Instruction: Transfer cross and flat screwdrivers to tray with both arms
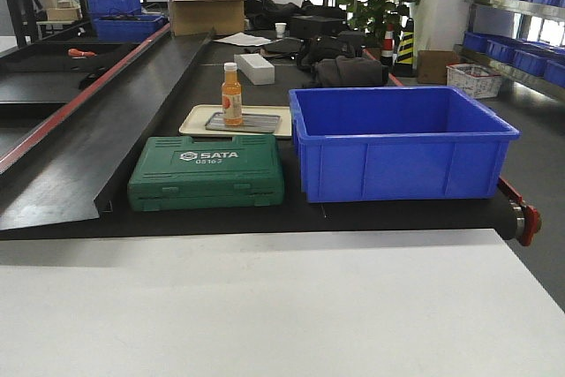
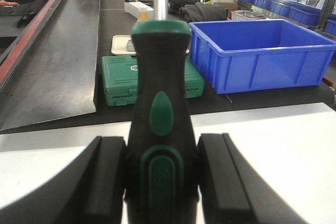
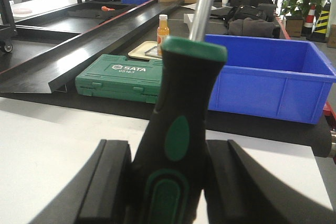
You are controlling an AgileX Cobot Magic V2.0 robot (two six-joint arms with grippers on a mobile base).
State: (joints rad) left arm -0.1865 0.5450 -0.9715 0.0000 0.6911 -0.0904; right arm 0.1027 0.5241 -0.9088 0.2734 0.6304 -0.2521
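My left gripper [image 2: 161, 179] is clamped on the left screwdriver [image 2: 160, 77]. Both pads [image 2: 107, 177] press the lower handle from either side, with no gap showing. The right gripper [image 3: 168, 190] has the right screwdriver [image 3: 184, 93] the same way, its pads [image 3: 110, 182] tight on the black grip. I hold each by the fat handle because the pads get broad faces to bear on there, and the thin shaft sticks out ahead of the fingers to lead the way down. The left shaft runs straight out. The right one leans a little in its wrist view, so I judge that grip slightly skewed. Both tips are cut off at the frame edge, so I cannot tell cross from flat.

Everything else I place off the green case [image 1: 207, 172]. Both tools hang on my side of the case, over the white table [image 1: 265, 306]. The tray [image 1: 260, 121] lies just behind the case, resting on a beige tray [image 1: 196, 121], and I see no screwdriver in it yet. A bottle [image 1: 231, 93] stands upright on the tray's left part, and a blue bin [image 1: 402, 143] sits just right of the case. I judge the carry is what remains: over the case, then down onto bare tray away from the bottle, without letting the shafts cross.
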